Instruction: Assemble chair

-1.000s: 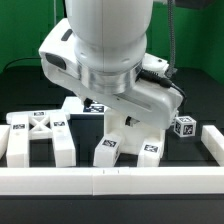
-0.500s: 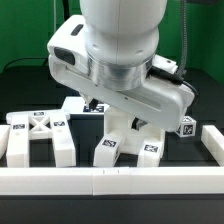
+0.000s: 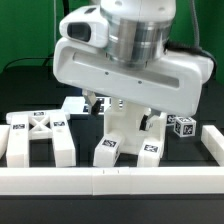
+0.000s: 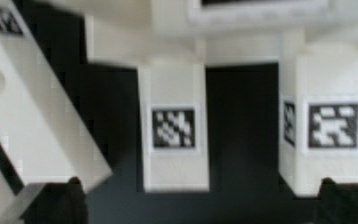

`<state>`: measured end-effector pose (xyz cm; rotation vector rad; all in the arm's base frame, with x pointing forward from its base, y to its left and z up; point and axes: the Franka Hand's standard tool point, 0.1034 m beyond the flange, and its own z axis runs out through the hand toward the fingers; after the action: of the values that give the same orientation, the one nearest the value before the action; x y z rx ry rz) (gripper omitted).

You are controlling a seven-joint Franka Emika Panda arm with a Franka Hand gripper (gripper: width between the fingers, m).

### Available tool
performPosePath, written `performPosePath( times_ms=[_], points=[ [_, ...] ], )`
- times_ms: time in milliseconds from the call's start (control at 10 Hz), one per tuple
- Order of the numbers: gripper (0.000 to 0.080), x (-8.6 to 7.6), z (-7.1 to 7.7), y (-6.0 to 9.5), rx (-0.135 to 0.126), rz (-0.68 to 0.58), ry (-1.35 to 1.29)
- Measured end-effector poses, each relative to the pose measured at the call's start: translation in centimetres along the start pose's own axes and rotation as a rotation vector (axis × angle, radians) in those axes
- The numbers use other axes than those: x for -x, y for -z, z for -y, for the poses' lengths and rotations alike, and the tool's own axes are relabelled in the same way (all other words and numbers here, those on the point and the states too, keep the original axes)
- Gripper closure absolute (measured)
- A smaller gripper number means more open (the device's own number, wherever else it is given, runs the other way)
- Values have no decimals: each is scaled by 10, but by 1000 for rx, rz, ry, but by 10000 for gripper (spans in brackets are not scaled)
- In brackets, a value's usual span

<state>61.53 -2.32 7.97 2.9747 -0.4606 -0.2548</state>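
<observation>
The chair is in loose white tagged parts. In the exterior view an X-ribbed panel (image 3: 38, 135) lies at the left, and a part with two tagged legs (image 3: 125, 135) stands in the middle. My gripper (image 3: 122, 106) hangs just over that legged part, with the wide hand body hiding its top. In the wrist view the two legs (image 4: 172, 120) (image 4: 327, 115) show their tags, and another white part (image 4: 30, 110) lies beside them. The gripper (image 4: 199, 205) is open; its dark fingertips (image 4: 55, 200) stand wide apart with nothing between them.
A small tagged cube (image 3: 183, 127) sits at the exterior view's right. A long white border rail (image 3: 110, 180) runs along the front and another (image 3: 212, 140) stands at the right. A white block (image 3: 72, 104) lies behind the panel.
The arm has swung toward the exterior view's right and the hand has turned broadside to that camera, over the legged part. The jaws stayed wide open; no part moved.
</observation>
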Motion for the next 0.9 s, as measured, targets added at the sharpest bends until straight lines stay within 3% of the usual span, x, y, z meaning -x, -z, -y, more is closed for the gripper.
performPosePath(
  times_ms=[300,400,500,900],
  points=[
    [151,-18,5,7,-39,-211,54],
    [151,-17,7,5,-48,-274,58],
    [151,-16,5,3,-46,-291,82],
    [151,-29,-44,4,13,-288,504]
  ],
)
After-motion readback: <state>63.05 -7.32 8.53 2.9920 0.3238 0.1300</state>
